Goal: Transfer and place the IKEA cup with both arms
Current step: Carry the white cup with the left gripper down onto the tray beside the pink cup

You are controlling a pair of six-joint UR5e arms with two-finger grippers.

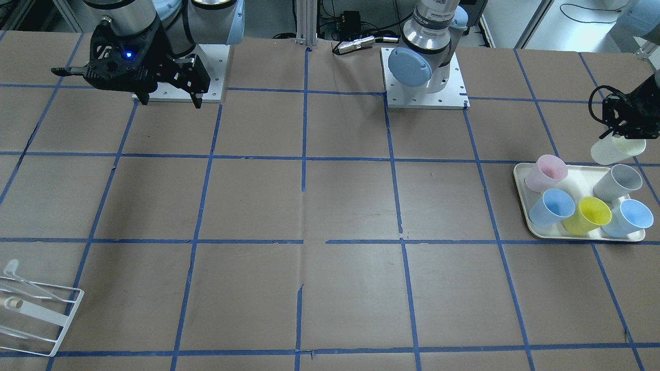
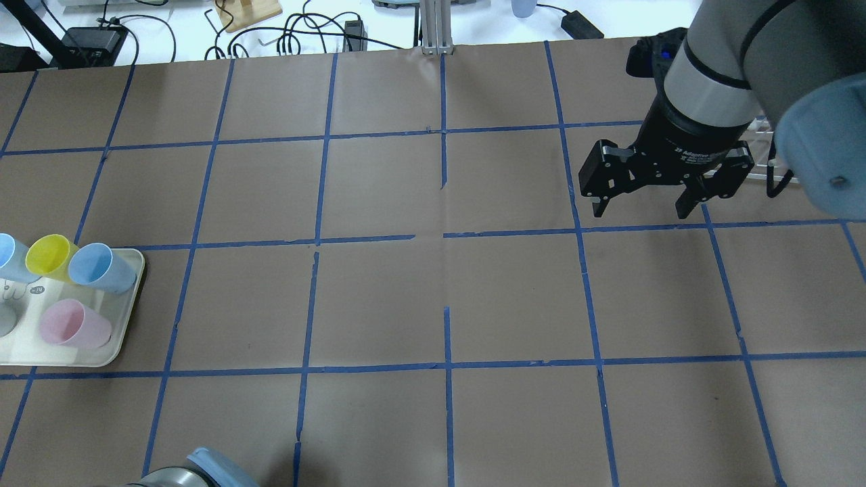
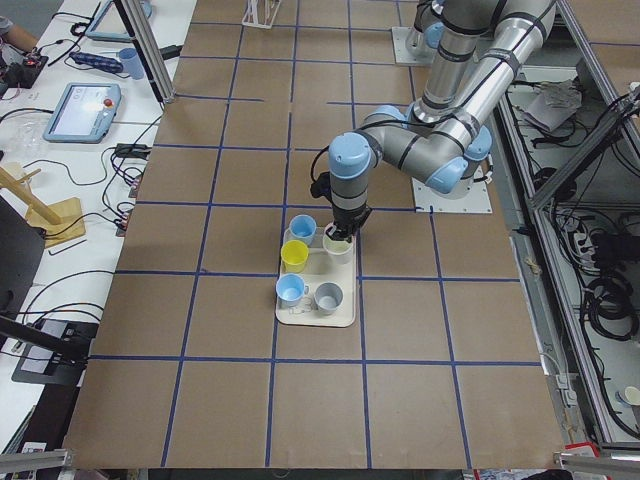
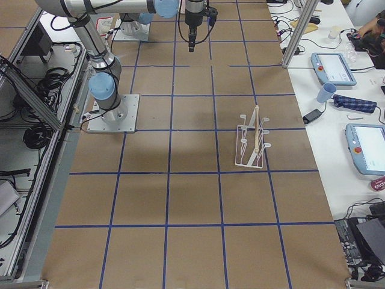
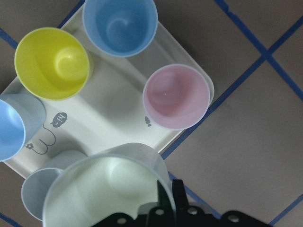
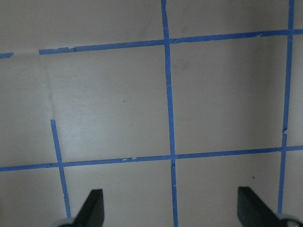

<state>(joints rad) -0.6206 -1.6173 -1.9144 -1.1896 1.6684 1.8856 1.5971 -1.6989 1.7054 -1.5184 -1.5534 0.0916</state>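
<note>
The IKEA cup (image 1: 617, 149), pale cream, hangs tilted over the back corner of the white tray (image 1: 521, 178). My left gripper (image 1: 619, 135) is shut on its rim. In the left wrist view the cup (image 5: 102, 189) fills the lower frame, with one finger inside the rim and one outside at the gripper (image 5: 166, 201). From the side, the cup (image 3: 338, 245) shows under the near arm. My right gripper (image 1: 170, 102) hovers open and empty near its base, far from the tray; it also shows from overhead (image 2: 640, 210) and in its own wrist view (image 6: 171, 210).
On the tray stand a pink cup (image 1: 546, 172), a grey cup (image 1: 616, 183), a yellow cup (image 1: 593, 214) and two blue cups (image 1: 551, 206). A white wire rack (image 1: 36, 309) sits at the table's opposite end, also seen from the side (image 4: 252, 144).
</note>
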